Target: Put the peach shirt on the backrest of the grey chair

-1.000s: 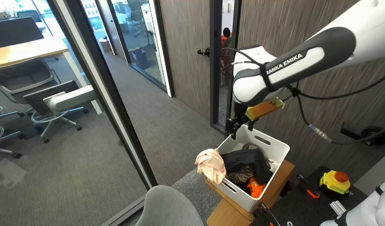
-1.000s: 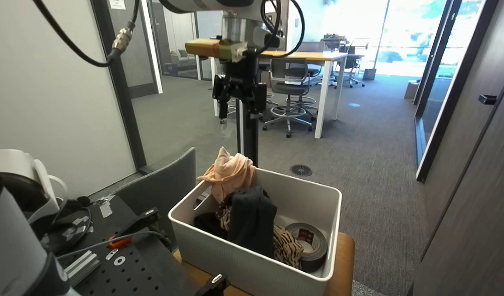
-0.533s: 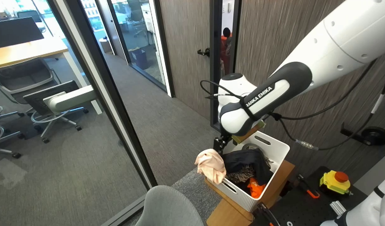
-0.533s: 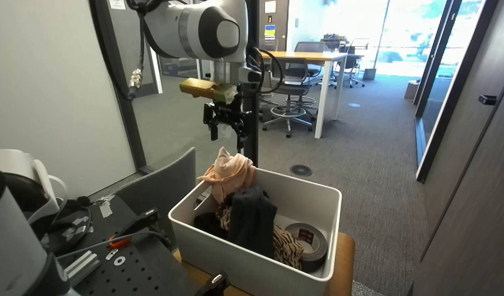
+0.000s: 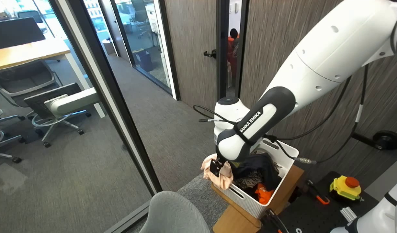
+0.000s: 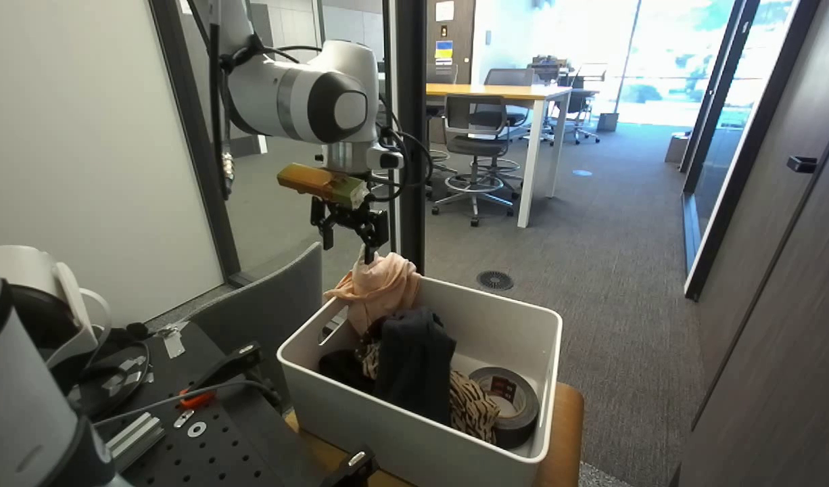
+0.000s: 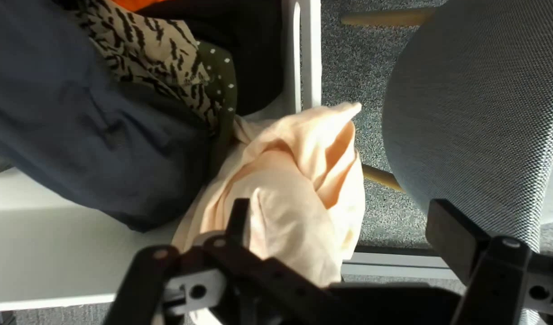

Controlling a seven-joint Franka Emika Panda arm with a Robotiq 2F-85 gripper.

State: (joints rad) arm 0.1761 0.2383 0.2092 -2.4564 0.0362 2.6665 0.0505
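Note:
The peach shirt [image 5: 226,178] is bunched over a corner of the white bin, with a peak standing up in an exterior view [image 6: 387,281]. My gripper [image 6: 349,252] is open and empty, right above the shirt. In the wrist view the gripper [image 7: 339,216] has one finger over the shirt [image 7: 290,198] and the other over the gap towards the grey chair. I cannot tell if a finger touches the cloth. The grey chair [image 5: 175,213] stands beside the bin; its backrest also shows in the wrist view [image 7: 475,113].
The white bin [image 6: 414,433] stands on a wooden stool and holds dark cloth [image 6: 414,365], tiger-print cloth [image 6: 474,406], a tape roll [image 6: 523,426] and an orange item [image 5: 264,193]. A black pegboard table [image 6: 218,446] with tools adjoins it. A dark glass-wall post [image 6: 408,135] rises behind.
My gripper has come down and across from the far side of the bin to just over the peach shirt, staying open. The shirt, bin and chair have not moved.

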